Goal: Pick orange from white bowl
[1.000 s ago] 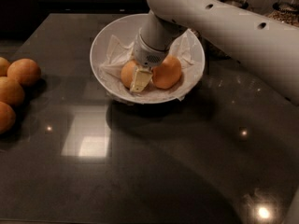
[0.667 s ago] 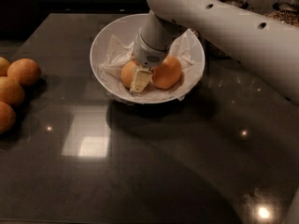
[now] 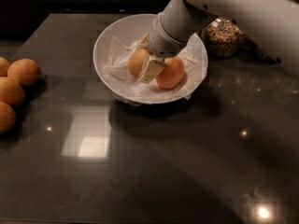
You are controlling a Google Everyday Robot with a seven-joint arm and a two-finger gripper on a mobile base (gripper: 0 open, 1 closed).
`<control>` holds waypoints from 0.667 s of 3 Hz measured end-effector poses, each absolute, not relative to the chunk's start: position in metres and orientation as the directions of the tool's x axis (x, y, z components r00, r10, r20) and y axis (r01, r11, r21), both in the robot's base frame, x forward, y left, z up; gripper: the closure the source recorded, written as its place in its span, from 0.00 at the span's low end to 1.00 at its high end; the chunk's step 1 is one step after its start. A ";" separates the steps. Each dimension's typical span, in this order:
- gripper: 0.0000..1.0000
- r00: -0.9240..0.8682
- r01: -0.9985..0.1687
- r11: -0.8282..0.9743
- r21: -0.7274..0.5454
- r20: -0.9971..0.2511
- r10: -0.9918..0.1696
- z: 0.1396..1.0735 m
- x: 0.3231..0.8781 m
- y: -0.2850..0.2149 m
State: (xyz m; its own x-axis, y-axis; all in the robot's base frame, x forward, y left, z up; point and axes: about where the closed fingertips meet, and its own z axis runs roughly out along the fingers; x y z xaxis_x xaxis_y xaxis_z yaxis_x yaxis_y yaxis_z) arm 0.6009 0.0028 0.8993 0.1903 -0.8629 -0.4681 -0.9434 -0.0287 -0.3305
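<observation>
Risen slightly since before, end effector pinching the orange, low inside the white bowl

No readable text, labels or numbers

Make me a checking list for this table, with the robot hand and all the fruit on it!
Surface: dark, shiny countertop with light spots reflected on it.
Job's things: pale orange is held in the white bowl just above crumpled paper, beside a deeper-orange fruit.
Clutter: four loose oranges at the left edge; glass jar of grain behind the bowl.
Grippers: gripper down inside the bowl, holding the pale orange.
Cables: nothing seen.
Surroundings: dark behind the counter; nothing more can be made out.
</observation>
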 end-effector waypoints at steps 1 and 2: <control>1.00 0.201 -0.932 0.015 -0.361 -0.553 -0.809 0.930 0.596 -0.017; 1.00 0.191 -0.932 0.064 -0.357 -0.632 -0.751 0.943 0.595 -0.037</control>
State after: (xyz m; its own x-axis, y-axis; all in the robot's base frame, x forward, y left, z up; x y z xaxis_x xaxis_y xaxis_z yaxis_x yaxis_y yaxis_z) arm 0.5951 -0.0371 0.9431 0.1906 -0.7510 -0.6322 -0.9321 0.0637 -0.3566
